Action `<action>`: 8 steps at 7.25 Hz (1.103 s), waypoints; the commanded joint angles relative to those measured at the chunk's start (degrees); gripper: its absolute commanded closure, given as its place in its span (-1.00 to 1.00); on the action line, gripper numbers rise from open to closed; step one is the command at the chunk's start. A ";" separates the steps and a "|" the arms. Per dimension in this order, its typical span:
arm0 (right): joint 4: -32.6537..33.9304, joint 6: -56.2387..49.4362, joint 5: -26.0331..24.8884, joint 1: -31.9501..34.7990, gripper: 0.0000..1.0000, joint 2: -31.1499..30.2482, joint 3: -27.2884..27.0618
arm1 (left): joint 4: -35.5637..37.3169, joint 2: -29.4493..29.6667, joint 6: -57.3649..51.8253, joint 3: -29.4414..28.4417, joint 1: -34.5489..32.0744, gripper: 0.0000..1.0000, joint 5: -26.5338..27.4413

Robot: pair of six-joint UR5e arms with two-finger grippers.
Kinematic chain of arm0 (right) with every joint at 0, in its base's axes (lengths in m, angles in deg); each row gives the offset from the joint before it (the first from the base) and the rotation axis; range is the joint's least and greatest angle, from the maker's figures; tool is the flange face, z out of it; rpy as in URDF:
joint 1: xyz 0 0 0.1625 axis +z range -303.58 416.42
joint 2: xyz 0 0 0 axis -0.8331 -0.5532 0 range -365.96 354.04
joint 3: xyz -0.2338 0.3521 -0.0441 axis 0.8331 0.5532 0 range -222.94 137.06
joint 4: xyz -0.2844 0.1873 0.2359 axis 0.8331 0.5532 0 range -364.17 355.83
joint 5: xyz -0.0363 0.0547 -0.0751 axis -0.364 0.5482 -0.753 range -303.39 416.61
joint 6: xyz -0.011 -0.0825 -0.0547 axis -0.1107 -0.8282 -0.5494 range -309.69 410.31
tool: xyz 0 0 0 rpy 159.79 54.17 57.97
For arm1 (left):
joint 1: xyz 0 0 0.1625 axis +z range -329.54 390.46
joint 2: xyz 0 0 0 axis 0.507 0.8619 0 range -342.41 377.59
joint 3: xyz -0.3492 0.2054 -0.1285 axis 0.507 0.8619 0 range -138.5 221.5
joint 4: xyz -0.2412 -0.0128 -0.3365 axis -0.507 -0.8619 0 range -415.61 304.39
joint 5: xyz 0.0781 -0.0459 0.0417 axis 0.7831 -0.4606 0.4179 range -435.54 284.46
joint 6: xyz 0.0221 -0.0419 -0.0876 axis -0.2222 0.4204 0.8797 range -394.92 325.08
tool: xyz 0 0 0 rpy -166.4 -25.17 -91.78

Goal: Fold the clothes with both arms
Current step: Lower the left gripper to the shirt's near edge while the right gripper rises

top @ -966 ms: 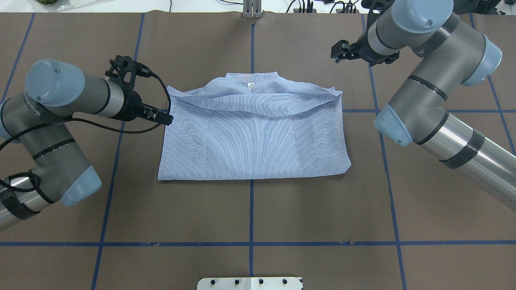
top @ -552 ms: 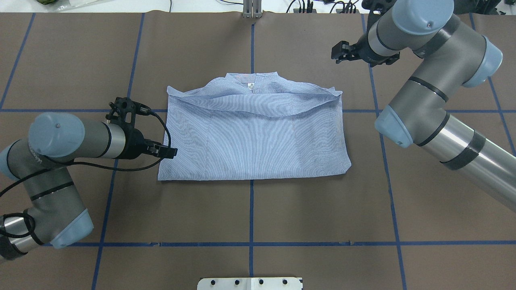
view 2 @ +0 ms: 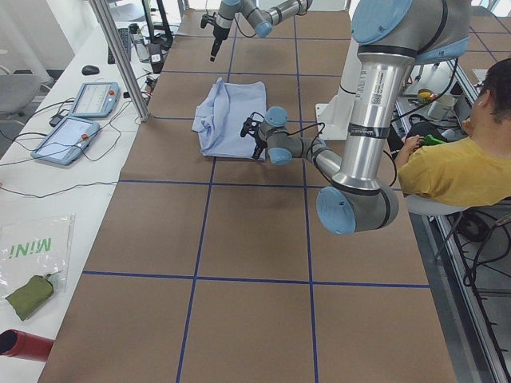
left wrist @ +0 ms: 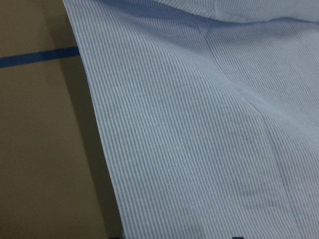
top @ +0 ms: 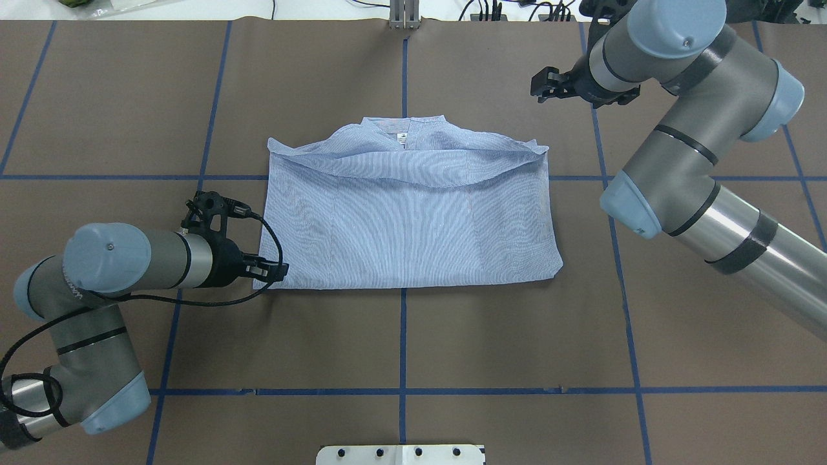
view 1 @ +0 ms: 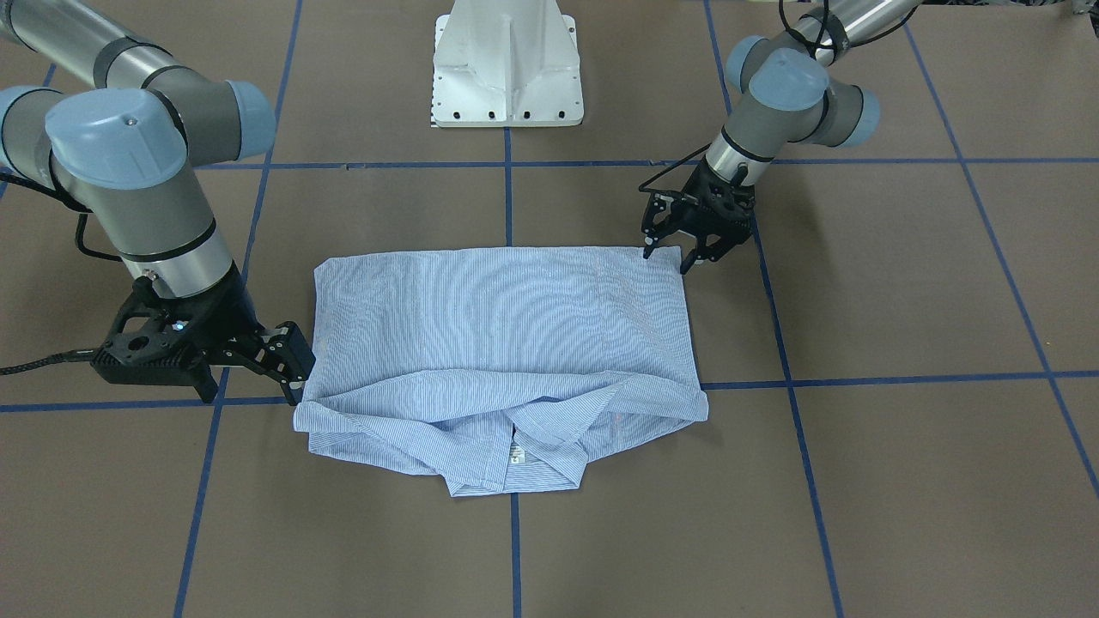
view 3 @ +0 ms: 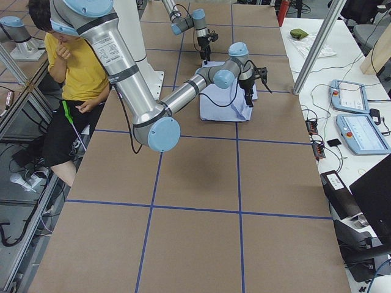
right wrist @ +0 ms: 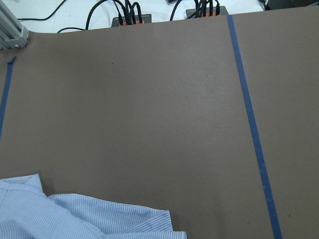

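Seen from overhead, a brown paper-covered table (top: 517,336) is crossed by blue tape lines (top: 402,336). At the lower left of the frame, the left arm (top: 129,261) is stretched low toward the middle. The left gripper (top: 279,272) is set at the lower left corner of the shirt (top: 407,226). In the front-facing view its fingers (view 1: 649,247) are seen spread apart, one on either side of that corner, with nothing pinched between them. The left wrist view is almost filled with striped cloth, and a strip of brown table is seen along its left side.

The light blue and white striped shirt is laid in the centre of the frame. It is folded into a rough rectangle. The collar (top: 404,129) is turned toward the top of the frame, and a small white label (top: 401,137) is visible inside it.

At the upper right, the right arm (top: 678,148) is bent over the table. The right gripper (top: 536,87) is held clear of the shirt, just off its upper right corner. Its fingers appear parted, and nothing is held in them.

At the bottom centre, the edge of the white pedestal base (top: 400,454) is visible.
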 commanded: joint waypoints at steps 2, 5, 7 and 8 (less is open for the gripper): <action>-0.10 0.57 -0.55 -0.46 -0.99 -0.04 -0.09 | -0.02 -1.35 -0.03 0.00 0.38 -0.27 0.70; -0.19 0.66 -0.99 -0.64 -0.99 -0.04 -0.09 | -0.02 -1.35 0.05 0.09 1.26 0.17 0.70; -0.19 0.66 -0.99 -0.73 -0.99 -0.12 -0.09 | -0.02 -1.35 0.05 0.18 1.70 0.66 0.70; -0.19 0.57 -0.99 -0.73 -0.99 -0.30 -0.09 | -0.02 -1.43 0.05 0.44 1.70 1.00 0.88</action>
